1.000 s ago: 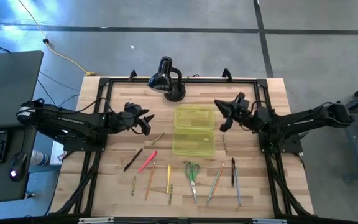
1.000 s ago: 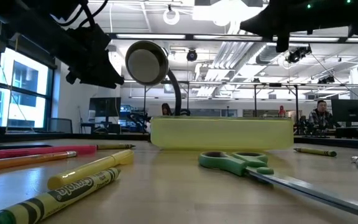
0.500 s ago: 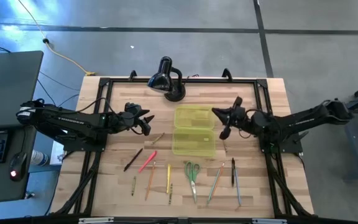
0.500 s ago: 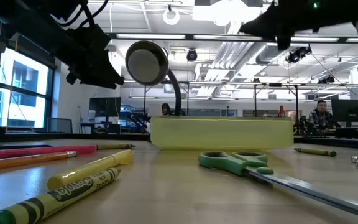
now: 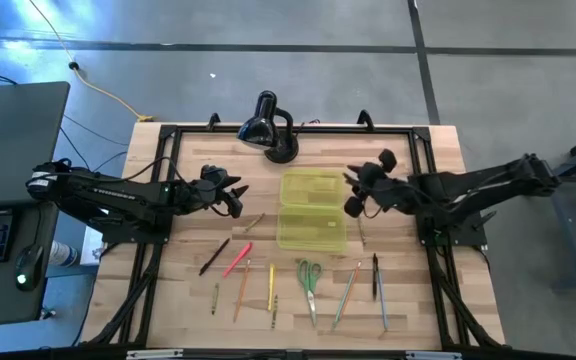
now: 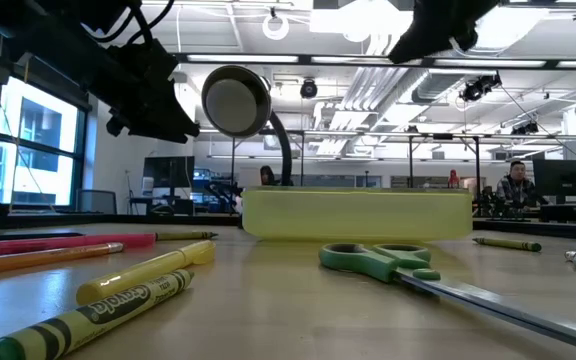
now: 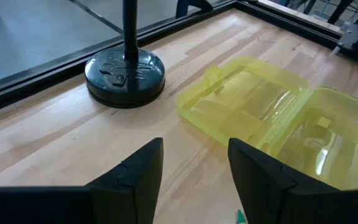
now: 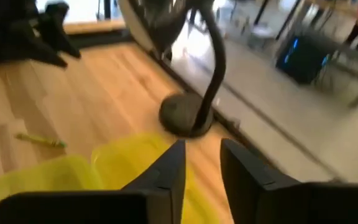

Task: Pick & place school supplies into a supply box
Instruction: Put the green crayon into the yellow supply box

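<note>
Since 1 second ago, my right fingers (image 5: 353, 205) have swung toward the open box (image 5: 312, 229), slightly spread, holding nothing. Left fingers (image 5: 236, 195) wait spread beside it. All supplies, including scissors (image 5: 310, 278), remain on the bench (image 5: 408, 300); nothing is packed yet.

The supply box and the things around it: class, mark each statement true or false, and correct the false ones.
1. The supply box lies open. True.
2. The scissors are inside the box. False: they lie on the table, nearer the front edge.
3. The desk lamp stands behind the box. True.
4. The right gripper holds a pencil. False: its fingers are empty, beside the box.
5. The left gripper is open. True.
</note>
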### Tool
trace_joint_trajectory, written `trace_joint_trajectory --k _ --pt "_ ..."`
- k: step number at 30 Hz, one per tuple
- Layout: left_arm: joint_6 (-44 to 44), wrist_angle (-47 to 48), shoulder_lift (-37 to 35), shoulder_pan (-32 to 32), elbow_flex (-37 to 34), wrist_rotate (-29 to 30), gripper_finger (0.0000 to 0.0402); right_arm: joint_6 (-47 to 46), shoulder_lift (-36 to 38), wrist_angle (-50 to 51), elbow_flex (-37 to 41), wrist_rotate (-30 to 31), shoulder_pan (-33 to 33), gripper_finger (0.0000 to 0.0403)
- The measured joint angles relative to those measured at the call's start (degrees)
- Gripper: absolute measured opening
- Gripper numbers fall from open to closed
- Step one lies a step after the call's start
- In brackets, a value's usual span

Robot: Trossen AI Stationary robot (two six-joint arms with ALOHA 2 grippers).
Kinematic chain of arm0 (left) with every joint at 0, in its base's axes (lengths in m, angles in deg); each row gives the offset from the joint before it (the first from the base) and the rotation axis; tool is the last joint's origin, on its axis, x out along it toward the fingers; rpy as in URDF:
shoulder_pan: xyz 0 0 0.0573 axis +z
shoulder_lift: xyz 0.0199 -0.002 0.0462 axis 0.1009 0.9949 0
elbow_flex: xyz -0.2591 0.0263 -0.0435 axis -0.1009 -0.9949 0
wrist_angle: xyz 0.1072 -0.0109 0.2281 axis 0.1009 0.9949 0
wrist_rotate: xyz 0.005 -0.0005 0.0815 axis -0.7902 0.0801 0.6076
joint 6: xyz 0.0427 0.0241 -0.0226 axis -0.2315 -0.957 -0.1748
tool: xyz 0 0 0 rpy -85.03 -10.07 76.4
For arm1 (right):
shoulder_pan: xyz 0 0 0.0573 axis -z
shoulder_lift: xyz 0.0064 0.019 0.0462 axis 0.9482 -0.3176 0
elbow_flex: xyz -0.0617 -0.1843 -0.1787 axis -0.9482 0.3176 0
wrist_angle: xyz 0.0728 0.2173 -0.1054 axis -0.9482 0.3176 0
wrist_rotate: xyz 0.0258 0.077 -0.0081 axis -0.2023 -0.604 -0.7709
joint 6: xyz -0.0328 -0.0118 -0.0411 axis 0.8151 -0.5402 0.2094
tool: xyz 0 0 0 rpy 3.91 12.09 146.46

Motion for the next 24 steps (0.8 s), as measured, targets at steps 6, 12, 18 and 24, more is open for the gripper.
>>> trace_joint_trajectory --k 6,12,18,24 --pt "-0.5 0.0 0.0 0.0 0.0 0.2 0.0216 -12.5 -2.4 6.6 0.0 -13.1 0.0 0.0110" --pt "-0.5 0.0 0.0 0.0 0.0 0.0 0.0216 -29.1 -5.8 13.5 -0.1 -26.6 -0.5 0.0119" --pt "-0.6 0.0 0.0 0.0 0.0 -1.3 0.0216 -40.1 -11.1 25.9 -0.1 -33.9 -3.1 0.0119" --pt "-0.7 0.0 0.0 0.0 0.0 -1.3 0.0216 -51.2 -14.3 29.1 -0.1 -31.2 -4.6 0.0119"
